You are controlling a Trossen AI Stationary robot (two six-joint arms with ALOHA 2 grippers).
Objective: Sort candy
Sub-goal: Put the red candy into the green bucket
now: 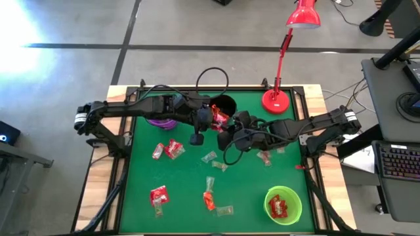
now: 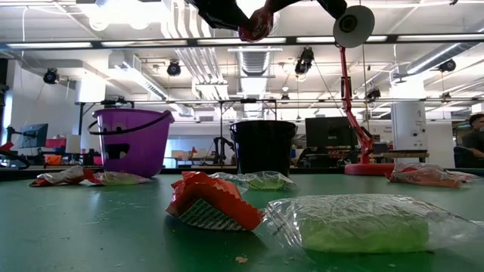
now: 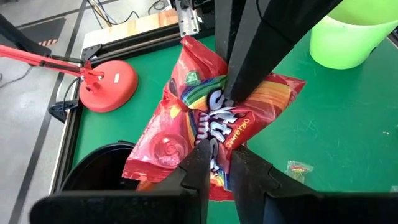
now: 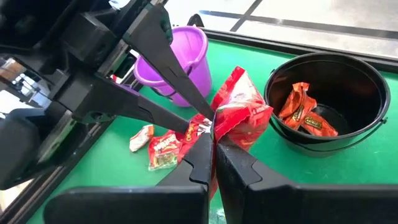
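Green table [image 1: 144, 177]; both pincers' tips hidden by red candy [image 3: 205, 124].

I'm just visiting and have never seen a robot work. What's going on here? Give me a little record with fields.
Held item: red candy packet, pinched by both grippers at once, raised above the table
Left gripper: shut on the packet
Right gripper: shut on the packet
Below, nearby: black bucket, orange-wrapped candy inside
Other buckets: purple bucket; green bucket holding red candy
Loose candy: scattered on the green table
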